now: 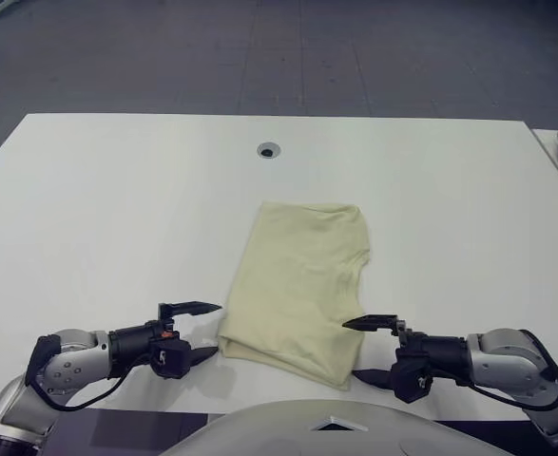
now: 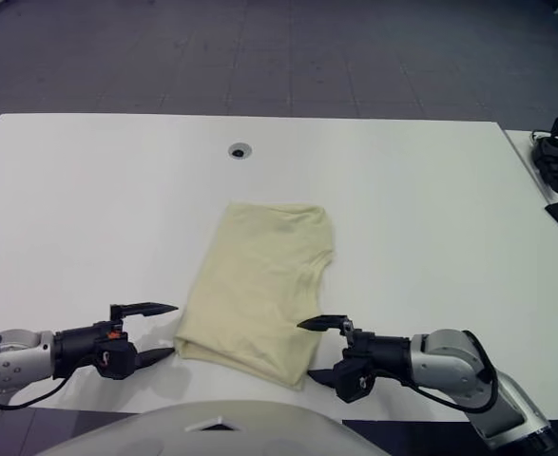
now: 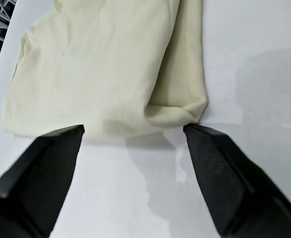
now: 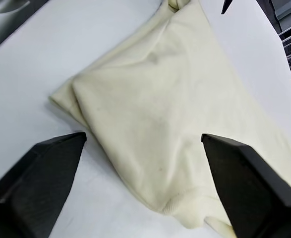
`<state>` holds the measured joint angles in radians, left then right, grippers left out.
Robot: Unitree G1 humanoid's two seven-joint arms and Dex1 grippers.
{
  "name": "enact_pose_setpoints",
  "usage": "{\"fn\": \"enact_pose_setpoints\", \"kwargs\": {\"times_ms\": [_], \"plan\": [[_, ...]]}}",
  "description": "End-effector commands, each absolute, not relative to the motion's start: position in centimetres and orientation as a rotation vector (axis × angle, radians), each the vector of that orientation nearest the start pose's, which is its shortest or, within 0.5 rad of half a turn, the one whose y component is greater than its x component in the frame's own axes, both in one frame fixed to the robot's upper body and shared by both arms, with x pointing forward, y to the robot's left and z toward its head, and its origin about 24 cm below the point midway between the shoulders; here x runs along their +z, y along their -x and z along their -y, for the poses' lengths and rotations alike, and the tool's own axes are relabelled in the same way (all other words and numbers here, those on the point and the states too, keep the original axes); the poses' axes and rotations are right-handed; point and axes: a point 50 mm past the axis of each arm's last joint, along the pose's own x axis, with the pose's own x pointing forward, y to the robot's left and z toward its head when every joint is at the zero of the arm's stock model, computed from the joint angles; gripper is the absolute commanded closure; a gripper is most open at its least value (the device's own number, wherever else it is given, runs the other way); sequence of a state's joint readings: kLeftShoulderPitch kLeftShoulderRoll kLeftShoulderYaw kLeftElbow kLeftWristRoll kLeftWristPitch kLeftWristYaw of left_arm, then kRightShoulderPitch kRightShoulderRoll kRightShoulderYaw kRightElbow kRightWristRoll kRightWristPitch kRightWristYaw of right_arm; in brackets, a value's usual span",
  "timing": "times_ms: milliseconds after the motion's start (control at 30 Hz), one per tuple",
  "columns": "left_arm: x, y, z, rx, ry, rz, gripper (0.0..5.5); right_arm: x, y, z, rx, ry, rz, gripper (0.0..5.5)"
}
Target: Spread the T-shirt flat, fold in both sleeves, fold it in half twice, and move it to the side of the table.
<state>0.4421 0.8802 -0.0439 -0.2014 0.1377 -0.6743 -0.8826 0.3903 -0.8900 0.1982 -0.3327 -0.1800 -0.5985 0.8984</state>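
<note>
Two grippers, both with fingers spread wide and nothing held! My left gripper (image 1: 218, 329) sat low over the table (image 1: 117, 209), just beside the near left corner of the T-shirt (image 1: 302, 285). My right gripper (image 1: 350, 351) flanked the near right corner, its upper finger level with the cloth's edge; I could not tell if it touched. The fingers were black, hard and wedge-shaped, tapering to blunt tips.

And the T-shirt: pale yellow, soft knit, folded into an oblong packet of several layers lying a little nearer to me than the table's middle. Its far edge was a rounded fold, its near edge a thicker, rolled lip, and shallow wrinkles ran along the top. On its right side the layers stepped inward in a notch. Its long axis ran away from me, leaning slightly right at the far end. The tabletop was smooth, matte white, with a small round hole (image 1: 269, 150) beyond the shirt.
</note>
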Motion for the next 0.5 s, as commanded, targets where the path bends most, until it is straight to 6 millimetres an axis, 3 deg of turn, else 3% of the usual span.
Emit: {"fn": "enact_pose_setpoints", "kwargs": {"times_ms": [33,500], "plan": [[4.95,-12.35,-21.72,-1.392,-0.99,-0.106,2.56,4.89,-11.85,18.39,1.556,0.995,-0.073,1.93],[5.16,-11.59,-21.16,-1.429,-0.941,-0.12,4.96,4.9,-11.02,17.66,1.622,0.946,-0.093,4.22]]}}
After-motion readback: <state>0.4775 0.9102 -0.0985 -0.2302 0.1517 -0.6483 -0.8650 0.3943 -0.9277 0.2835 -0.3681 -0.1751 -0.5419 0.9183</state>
